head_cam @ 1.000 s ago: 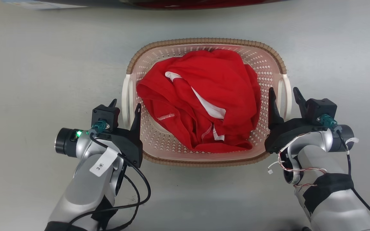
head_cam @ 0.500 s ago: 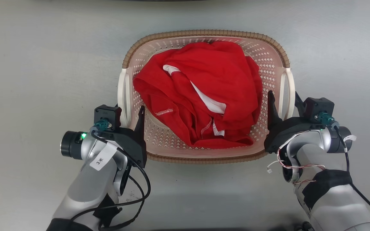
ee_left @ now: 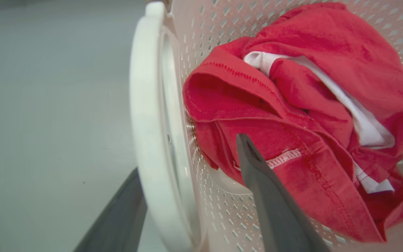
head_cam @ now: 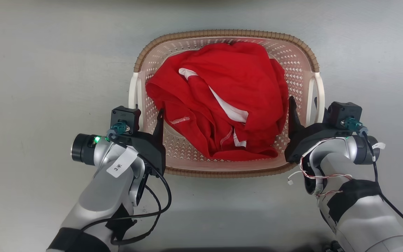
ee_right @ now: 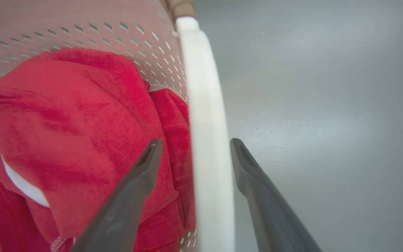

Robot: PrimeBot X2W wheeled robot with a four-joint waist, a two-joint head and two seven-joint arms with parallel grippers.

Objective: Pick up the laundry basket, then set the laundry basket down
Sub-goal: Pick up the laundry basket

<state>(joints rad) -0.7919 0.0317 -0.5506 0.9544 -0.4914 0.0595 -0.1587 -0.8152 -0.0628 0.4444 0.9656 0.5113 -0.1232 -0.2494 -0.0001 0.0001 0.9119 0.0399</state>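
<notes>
**Grasp step: both grippers bracket the handles, and the lift has not begun.**

Nearest, at 7 o'clock, the left gripper [head_cam: 148, 113] stands spread, one finger inside the wall and one outside the white left handle [head_cam: 133, 91]. At 4 o'clock the right gripper [head_cam: 303, 105], likewise unclenched, straddles the right handle [head_cam: 319, 92] with a gap on either side. Between them the laundry basket [head_cam: 227, 34] appears to rest on the grey floor [head_cam: 47, 70], with a red garment [head_cam: 229, 91] heaped inside and its brown rim towards 12 o'clock. Next, I judge, both grippers must clamp together and then rise level.
</notes>
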